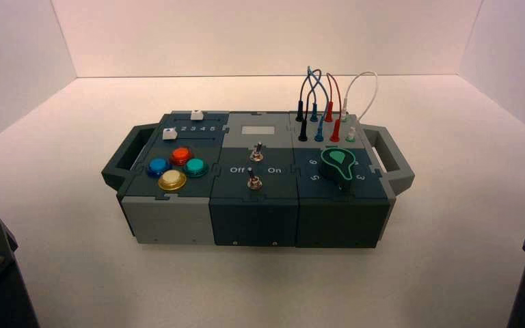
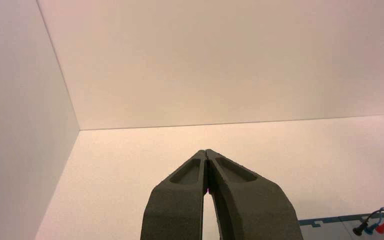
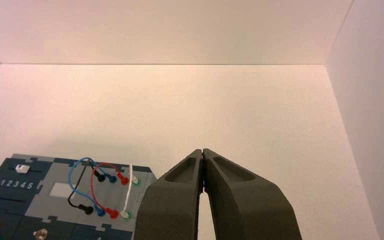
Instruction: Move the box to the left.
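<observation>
The box (image 1: 253, 179) sits in the middle of the white worktop (image 1: 451, 239), a bit turned. It is dark teal and grey, and it has a handle on each end. On its left part are four round buttons close together: blue (image 1: 157, 166), red (image 1: 180, 155), teal (image 1: 195, 167) and yellow (image 1: 172, 180). Behind them are two white sliders (image 1: 183, 124) next to the numbers "2 3 4 5"; from the right arm's camera the row reads "1 2 3 4 5". In the middle are two small metal toggle switches (image 1: 255, 167), with "Off" and "On" printed between them. On the right part is a green knob (image 1: 338, 162) with numbers around it. Behind the knob, black, blue, red and white wires (image 1: 328, 102) loop up and plug back into the box.

The worktop is plain and white. White walls stand at the back and on both sides.

The left end effector (image 2: 206, 152) is off to the left of the box, up in the air, with its two fingers pressed together and nothing in them. The right end effector (image 3: 202, 151) is off to the right of the box, and its fingers are pressed together too, holding nothing.
</observation>
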`<control>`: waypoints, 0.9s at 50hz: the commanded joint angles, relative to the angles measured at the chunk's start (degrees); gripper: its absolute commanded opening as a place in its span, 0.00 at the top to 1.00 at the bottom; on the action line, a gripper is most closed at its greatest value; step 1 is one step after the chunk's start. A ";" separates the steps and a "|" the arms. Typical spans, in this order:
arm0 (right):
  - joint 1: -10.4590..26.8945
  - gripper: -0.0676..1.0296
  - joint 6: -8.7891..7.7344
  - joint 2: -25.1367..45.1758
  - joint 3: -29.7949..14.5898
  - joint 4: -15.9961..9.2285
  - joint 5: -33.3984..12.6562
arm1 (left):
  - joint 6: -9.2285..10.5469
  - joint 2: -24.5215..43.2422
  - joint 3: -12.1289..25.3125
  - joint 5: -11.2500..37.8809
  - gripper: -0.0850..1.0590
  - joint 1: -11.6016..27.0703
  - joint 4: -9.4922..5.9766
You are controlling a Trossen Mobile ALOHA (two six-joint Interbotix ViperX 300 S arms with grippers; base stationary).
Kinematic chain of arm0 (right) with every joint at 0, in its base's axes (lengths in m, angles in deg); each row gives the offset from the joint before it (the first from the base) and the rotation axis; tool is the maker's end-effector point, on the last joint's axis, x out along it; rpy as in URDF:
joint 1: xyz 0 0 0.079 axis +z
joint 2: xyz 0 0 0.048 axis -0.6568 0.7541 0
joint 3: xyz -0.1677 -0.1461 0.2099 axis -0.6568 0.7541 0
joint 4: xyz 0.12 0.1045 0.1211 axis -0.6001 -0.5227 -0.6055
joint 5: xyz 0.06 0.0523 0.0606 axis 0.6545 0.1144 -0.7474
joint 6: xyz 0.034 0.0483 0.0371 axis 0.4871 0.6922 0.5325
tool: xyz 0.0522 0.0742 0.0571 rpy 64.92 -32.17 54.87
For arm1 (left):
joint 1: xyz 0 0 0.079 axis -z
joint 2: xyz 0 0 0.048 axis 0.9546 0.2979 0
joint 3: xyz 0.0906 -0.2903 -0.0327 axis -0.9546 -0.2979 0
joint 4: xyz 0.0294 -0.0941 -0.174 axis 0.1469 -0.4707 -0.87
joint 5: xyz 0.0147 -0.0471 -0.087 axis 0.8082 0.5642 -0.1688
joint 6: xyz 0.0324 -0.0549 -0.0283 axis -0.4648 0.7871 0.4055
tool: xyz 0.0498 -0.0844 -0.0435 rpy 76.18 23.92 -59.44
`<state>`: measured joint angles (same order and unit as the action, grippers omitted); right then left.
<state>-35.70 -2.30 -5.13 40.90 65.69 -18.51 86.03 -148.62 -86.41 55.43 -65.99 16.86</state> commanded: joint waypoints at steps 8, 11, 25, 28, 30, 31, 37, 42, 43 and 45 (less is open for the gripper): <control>-0.18 0.96 0.18 0.35 -1.32 -0.18 0.26 | -0.09 0.26 0.97 -0.53 0.96 -0.18 0.09; -0.18 0.96 0.18 0.35 -1.32 -0.26 0.26 | -0.09 0.26 0.97 -0.53 0.96 -0.18 0.09; -0.18 0.96 0.18 4.04 -2.37 -0.35 -2.02 | -0.09 2.64 2.02 2.20 0.96 0.26 -0.18; -0.18 0.96 0.18 6.24 -3.25 -0.35 -2.99 | -0.09 3.69 2.55 3.52 0.96 0.79 -0.18; -0.09 0.96 0.18 8.53 -3.87 -0.35 -4.04 | -0.09 4.57 2.99 4.75 0.96 1.49 -0.18; -0.18 0.96 0.18 9.67 -4.22 -0.35 -4.57 | -0.09 5.10 3.16 5.27 0.96 1.76 -0.18; -0.09 0.96 0.18 15.73 -5.80 -0.35 -7.29 | -0.09 7.91 4.13 8.09 0.96 4.75 -0.18; -0.09 0.96 0.09 21.01 -7.12 -0.35 -9.49 | -0.53 11.16 5.27 10.46 0.96 7.82 -0.18; -0.18 0.96 0.00 22.15 -7.38 -0.35 -9.93 | -0.62 11.95 5.54 10.99 0.96 8.53 -0.18; -0.18 0.96 0.00 24.35 -8.00 -0.35 -10.81 | -0.79 13.45 5.98 12.22 0.96 9.93 -0.18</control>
<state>-35.70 -2.38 15.70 35.54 65.51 -28.27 85.59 -137.90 -82.98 66.15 -58.34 16.77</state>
